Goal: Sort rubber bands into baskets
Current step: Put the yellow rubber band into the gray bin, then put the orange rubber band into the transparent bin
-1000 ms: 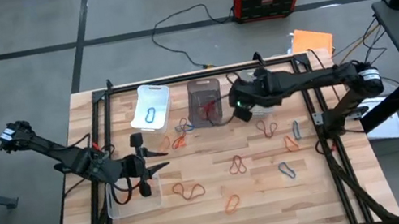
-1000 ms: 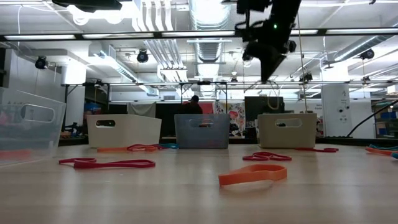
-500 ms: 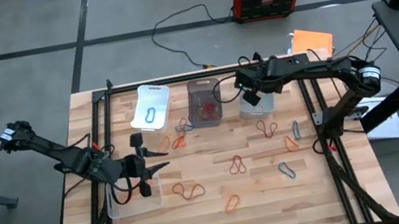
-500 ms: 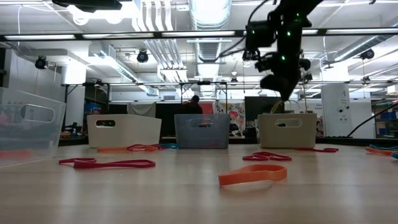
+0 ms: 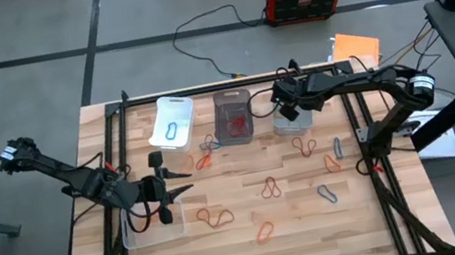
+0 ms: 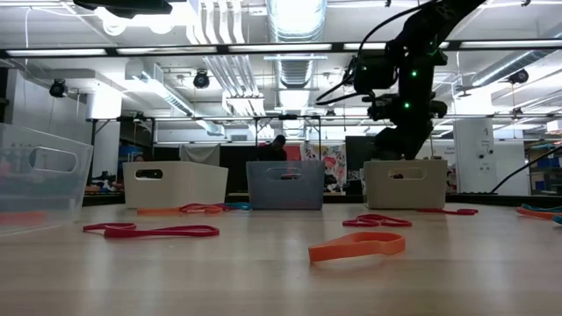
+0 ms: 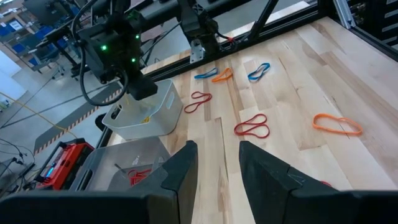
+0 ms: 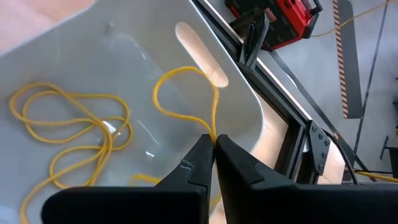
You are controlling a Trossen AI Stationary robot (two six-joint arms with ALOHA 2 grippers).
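My right claw (image 8: 213,144) hangs over the clear basket (image 8: 130,93), pinching a yellow rubber band (image 8: 186,93). My left claw (image 7: 217,165) waits spread above the surface (image 7: 323,81).

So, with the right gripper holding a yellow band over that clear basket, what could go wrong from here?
1. The yellow rubber band is pinched by the right gripper; on opening it might cling to a finger and lift back out.
2. The band's loop lies near the clear basket's wall; released off-centre, it could hang over the rim.
3. The gripper sits low over the basket and could nudge it when withdrawing.
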